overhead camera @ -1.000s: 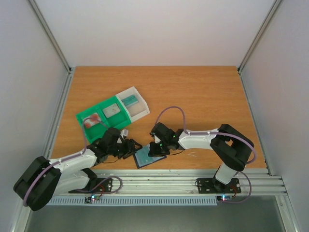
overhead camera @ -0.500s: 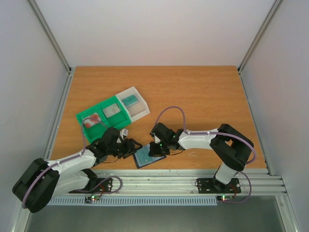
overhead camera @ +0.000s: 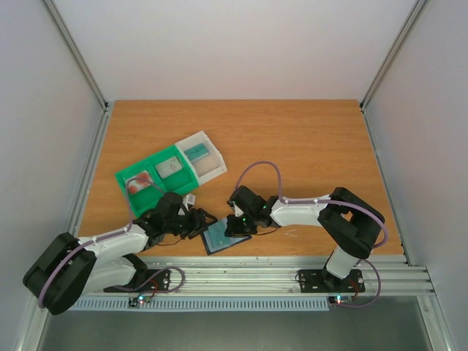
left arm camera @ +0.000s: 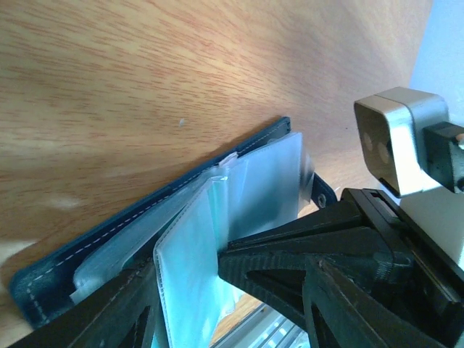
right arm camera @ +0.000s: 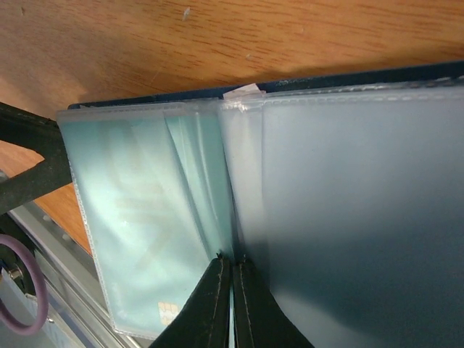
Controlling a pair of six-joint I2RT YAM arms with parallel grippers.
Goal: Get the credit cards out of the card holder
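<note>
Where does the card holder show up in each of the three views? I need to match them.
Top external: the card holder lies open at the near edge of the table, left of centre.
Left wrist: the card holder runs from lower left to centre, sleeves fanned.
Right wrist: the card holder fills most of the frame.
Shared landmark: the teal card in a clear sleeve.

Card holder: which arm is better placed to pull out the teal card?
Left, probably: the left claw, open, straddles the teal card, while the right claw is shut on the card holder.
</note>
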